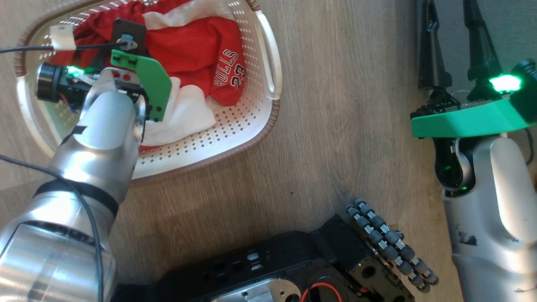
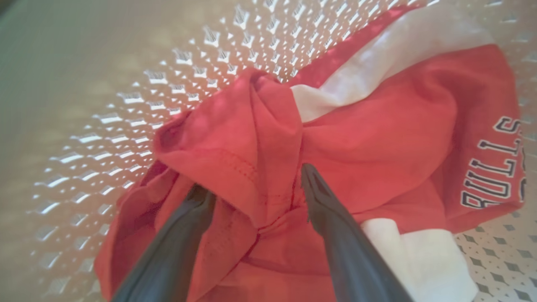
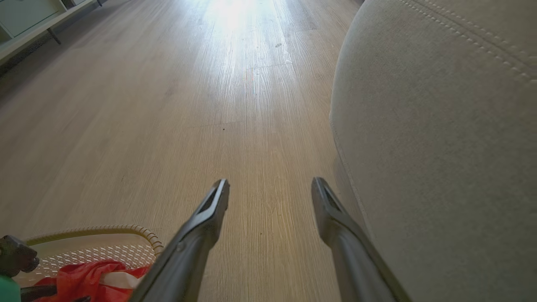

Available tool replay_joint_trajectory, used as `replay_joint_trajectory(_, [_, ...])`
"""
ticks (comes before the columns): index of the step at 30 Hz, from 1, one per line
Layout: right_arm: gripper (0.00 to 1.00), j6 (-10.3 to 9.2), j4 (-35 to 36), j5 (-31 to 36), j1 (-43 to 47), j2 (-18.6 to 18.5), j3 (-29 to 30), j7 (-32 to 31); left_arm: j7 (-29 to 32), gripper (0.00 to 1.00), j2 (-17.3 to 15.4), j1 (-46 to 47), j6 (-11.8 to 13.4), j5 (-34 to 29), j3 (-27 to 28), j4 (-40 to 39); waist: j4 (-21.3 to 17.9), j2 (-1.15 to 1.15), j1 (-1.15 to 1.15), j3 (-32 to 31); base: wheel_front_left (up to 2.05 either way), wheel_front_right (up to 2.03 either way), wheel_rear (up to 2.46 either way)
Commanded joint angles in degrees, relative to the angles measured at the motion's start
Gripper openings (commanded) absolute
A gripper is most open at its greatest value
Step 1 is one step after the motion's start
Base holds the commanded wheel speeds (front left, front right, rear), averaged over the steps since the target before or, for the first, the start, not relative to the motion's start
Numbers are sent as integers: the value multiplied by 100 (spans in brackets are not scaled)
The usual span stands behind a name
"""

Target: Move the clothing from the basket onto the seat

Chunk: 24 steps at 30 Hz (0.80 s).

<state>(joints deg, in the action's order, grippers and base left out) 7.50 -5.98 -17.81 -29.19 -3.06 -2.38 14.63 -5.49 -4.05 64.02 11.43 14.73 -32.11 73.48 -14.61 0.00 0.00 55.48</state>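
The cream basket (image 1: 235, 130) stands on the floor at the upper left, holding the clothing: a red "BULLS 23" jersey (image 1: 201, 54) over a white garment (image 1: 184, 113). My left arm reaches down into it. In the left wrist view my left gripper (image 2: 256, 180) is open, its fingers set either side of a raised fold of the red jersey (image 2: 377, 138), with the basket wall (image 2: 126, 105) behind. My right gripper (image 1: 448, 6) hangs open and empty at the upper right beside the grey seat (image 1: 516, 33). The right wrist view has that gripper (image 3: 270, 184) over the floor, the seat (image 3: 440, 147) close on its right.
Wood floor (image 1: 335, 126) separates the basket from the seat. My black base with its roller wheel (image 1: 390, 243) fills the bottom centre. A black cable (image 1: 25, 49) runs over the basket's left rim. A pale cabinet (image 3: 33, 21) stands far off.
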Motion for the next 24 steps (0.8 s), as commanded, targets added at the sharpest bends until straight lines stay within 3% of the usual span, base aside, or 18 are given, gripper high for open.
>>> replay_joint_trajectory(1, [100, -1, 186, -65, 189, 18, -81, 37, 38, 100, -181, -17, 80, 42, 58, -19, -65, 0, 0, 43, 0, 0, 0])
replay_joint_trajectory(4, [100, -1, 187, -96, 203, 18, -97, 37, 66, 100, -246, 0, 97, 42, 29, 4, -124, 0, 0, 64, 0, 0, 0])
replay_joint_trajectory(5, [100, -1, 186, -103, 207, 18, -100, 37, 68, 96, -269, 7, 91, 40, 17, 9, -137, 0, 0, 68, 0, 0, 0])
replay_joint_trajectory(6, [100, -1, 184, -106, 210, 18, -98, 37, 68, 44, -281, 12, 85, 43, 9, 13, -143, 0, 0, 66, 0, 0, 0])
replay_joint_trajectory(7, [100, -1, 171, -95, 232, 18, -69, 37, 69, 0, -256, -1, 35, 63, -8, 20, -115, 0, 0, 18, 0, 0, 0])
replay_joint_trajectory(18, [100, -1, 10, 218, 489, 18, 75, 37, -830, 0, 4, -524, -323, 405, 101, -126, 388, 0, 0, -1141, 0, 0, 0])
replay_joint_trajectory(24, [100, -1, -81, 562, 785, 18, 111, 37, -947, 0, -26, -1302, -321, 584, 348, -1019, 739, 0, 0, -2246, 0, 0, 0])
